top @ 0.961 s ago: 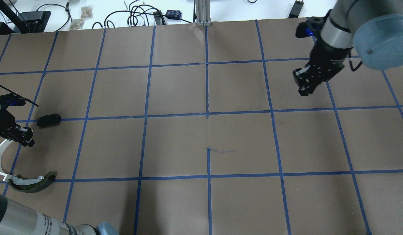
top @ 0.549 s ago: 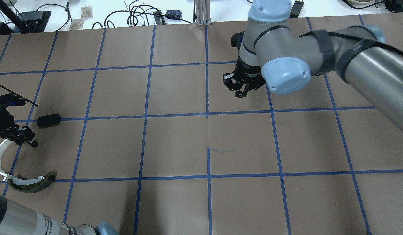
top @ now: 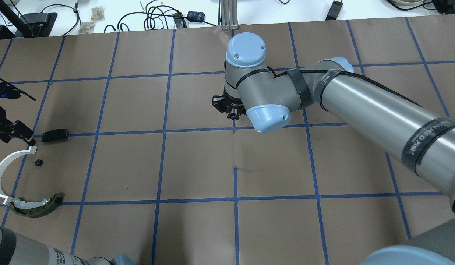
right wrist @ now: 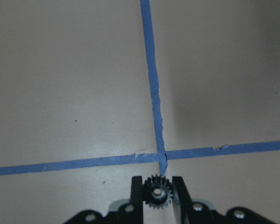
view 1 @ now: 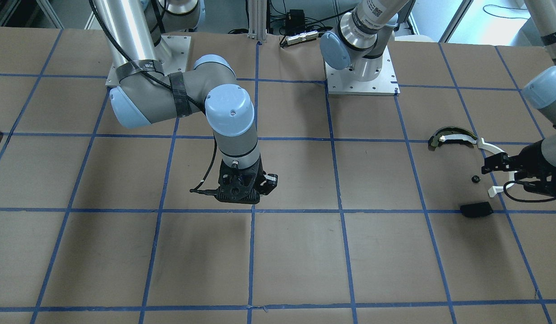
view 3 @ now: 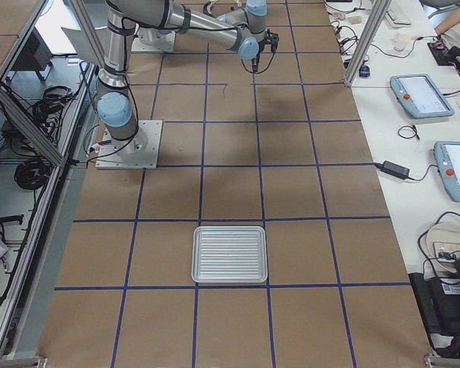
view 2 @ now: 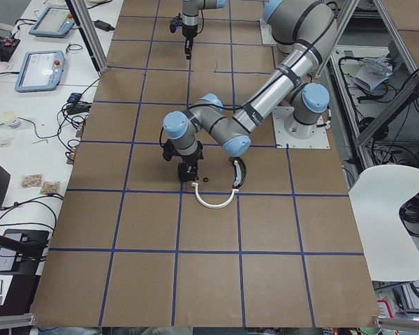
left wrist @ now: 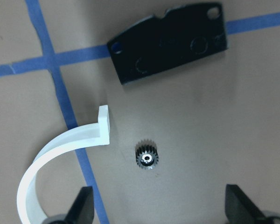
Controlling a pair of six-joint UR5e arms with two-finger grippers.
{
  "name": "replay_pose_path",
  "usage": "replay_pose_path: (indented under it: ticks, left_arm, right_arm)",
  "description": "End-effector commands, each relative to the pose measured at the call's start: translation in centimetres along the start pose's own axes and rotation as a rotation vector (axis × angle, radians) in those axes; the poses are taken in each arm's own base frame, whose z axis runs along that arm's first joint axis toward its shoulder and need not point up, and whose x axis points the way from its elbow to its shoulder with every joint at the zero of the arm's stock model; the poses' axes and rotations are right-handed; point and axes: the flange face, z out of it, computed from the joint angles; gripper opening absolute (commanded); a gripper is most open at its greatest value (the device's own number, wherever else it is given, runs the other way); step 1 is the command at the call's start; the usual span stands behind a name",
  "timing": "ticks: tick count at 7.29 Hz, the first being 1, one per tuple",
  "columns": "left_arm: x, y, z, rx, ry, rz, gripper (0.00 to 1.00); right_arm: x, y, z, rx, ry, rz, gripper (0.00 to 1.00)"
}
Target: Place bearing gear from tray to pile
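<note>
A small black bearing gear (right wrist: 157, 193) sits pinched between the fingers of my right gripper (right wrist: 157, 186), which is shut on it above a blue tape crossing at mid-table (top: 233, 114). A second bearing gear (left wrist: 147, 158) (top: 38, 163) lies flat on the paper in the pile, beside the white plastic arc (left wrist: 51, 154) (top: 1, 171), the flat black plate (left wrist: 170, 42) (top: 55, 135) and the dark curved piece (top: 36, 206). My left gripper (left wrist: 161, 210) (top: 14, 132) hovers open over that gear, holding nothing. The ribbed tray (view 3: 230, 254) lies far to my right.
Brown paper with a blue tape grid (top: 235, 129) covers the table. The right arm's long grey forearm (top: 360, 106) reaches across the table's right half. Cables and boxes (top: 157, 16) line the far edge.
My right arm swung from the far right to mid-table with a gear in its fingers. My left gripper let go of a gear by the white arc, opened and drew back.
</note>
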Motion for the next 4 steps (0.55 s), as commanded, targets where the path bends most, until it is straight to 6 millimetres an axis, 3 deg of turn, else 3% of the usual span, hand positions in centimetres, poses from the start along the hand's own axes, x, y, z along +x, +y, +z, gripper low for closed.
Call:
replay_pose_path:
  ticks: [1,3,4]
  left_arm:
    - [7.3,-5.0,-5.5,0.054,-0.076,0.055,1.0]
    - [15.6,-8.5,-6.4,0.075,-0.087,0.021,1.0]
    - [19.6,-10.1,-6.5,0.117,-0.024,0.037,1.0]
  right_arm:
    - [-0.1,0.1,0.0,0.002,0.009,0.002,0.75]
    - [0.7,0.5,-1.9,0.007,0.057,-0.013,0.87]
    - [2.6,0.7,-5.2,-0.016,0.114,-0.082,0.87]
